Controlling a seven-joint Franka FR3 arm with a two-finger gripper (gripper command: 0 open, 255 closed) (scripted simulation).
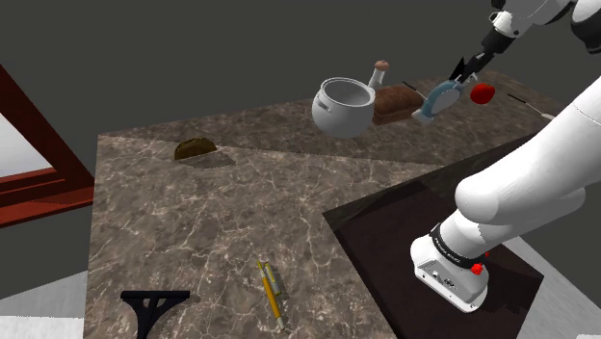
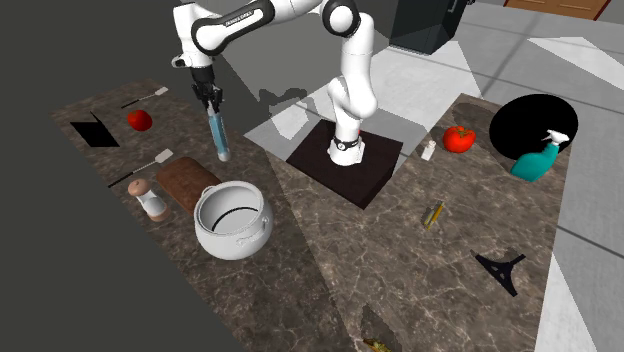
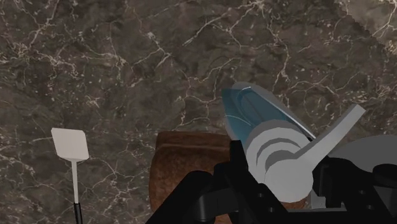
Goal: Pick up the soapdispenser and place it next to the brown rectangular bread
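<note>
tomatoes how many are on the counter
2. One tomato sits near the held soap dispenser, toward the second exterior view's left; the other tomato is right of the stand, near the teal spray bottle. Others could be hidden.

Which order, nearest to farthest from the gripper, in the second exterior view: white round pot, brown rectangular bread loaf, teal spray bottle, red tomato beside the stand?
Black gripper, shut on the blue soap dispenser:
1. Brown rectangular bread loaf, under the dispenser.
2. White round pot, beyond the loaf.
3. Red tomato, past the stand.
4. Teal spray bottle, at the view's right.
</note>
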